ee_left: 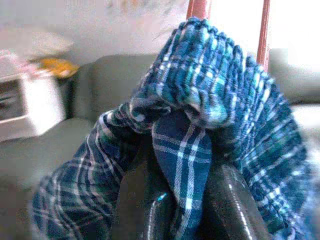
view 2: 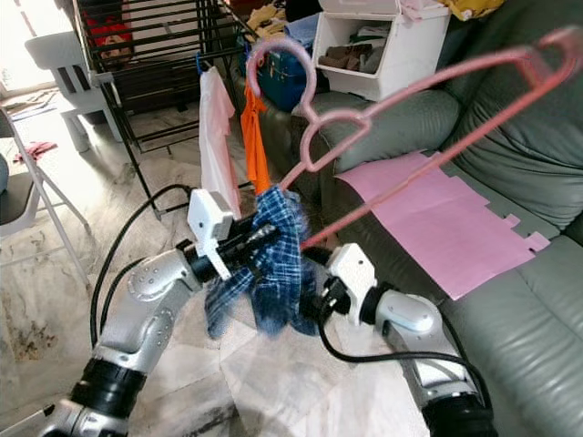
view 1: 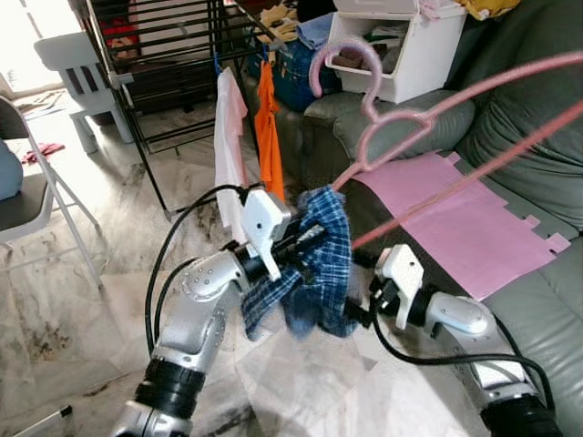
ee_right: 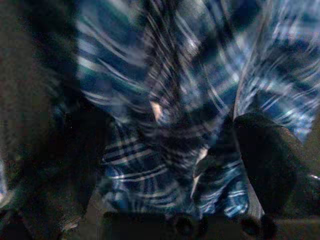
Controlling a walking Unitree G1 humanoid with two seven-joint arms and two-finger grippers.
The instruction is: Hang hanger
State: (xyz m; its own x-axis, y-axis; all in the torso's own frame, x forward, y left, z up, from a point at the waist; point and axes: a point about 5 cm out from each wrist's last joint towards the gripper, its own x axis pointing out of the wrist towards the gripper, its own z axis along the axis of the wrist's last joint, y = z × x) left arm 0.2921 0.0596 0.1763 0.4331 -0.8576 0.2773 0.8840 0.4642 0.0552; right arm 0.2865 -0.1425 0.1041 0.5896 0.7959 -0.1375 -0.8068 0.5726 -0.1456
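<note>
L gripper [view 1: 314, 238] clamps a bunched blue plaid cloth [view 1: 314, 273] — in L wrist view its 2 black fingers [ee_left: 235, 200] sit either side of a fold of plaid [ee_left: 200, 125], closed on it. R gripper [view 1: 364, 314] is just beside the L one, on the cloth's other side, fingers buried in the fabric; R wrist view is dark & blurred, plaid [ee_right: 175, 110] right up against the lens w/ 2 black fingers [ee_right: 265, 160] showing. Can't tell if R fingers are pinched or apart.

Pink hanger [view 1: 428, 118] rises up & away from both grippers toward the R side, tilted; its 2 long bars run down into the top of the cloth, just above the L gripper. Hook [view 1: 346, 64] points up, free in the air, touching nothing that I can make out. Cloth hangs off the hanger's low end & droops below both grippers.

Beyond the grippers: grey sofa [view 1: 537, 155] w/ a pink sheet [view 1: 465, 218] lying flat on the seat, R of the R arm. White storage bin [view 1: 410, 45] on the sofa arm, behind the hook. Black drying rack [view 1: 164, 55] far fwd-left of the L gripper, w/ a white garment [view 1: 228, 146] & an orange garment [view 1: 267, 127] hanging side by side at its near end. White chair [view 1: 77, 64] past the rack. Marble floor [view 1: 91, 300] under both arms.
</note>
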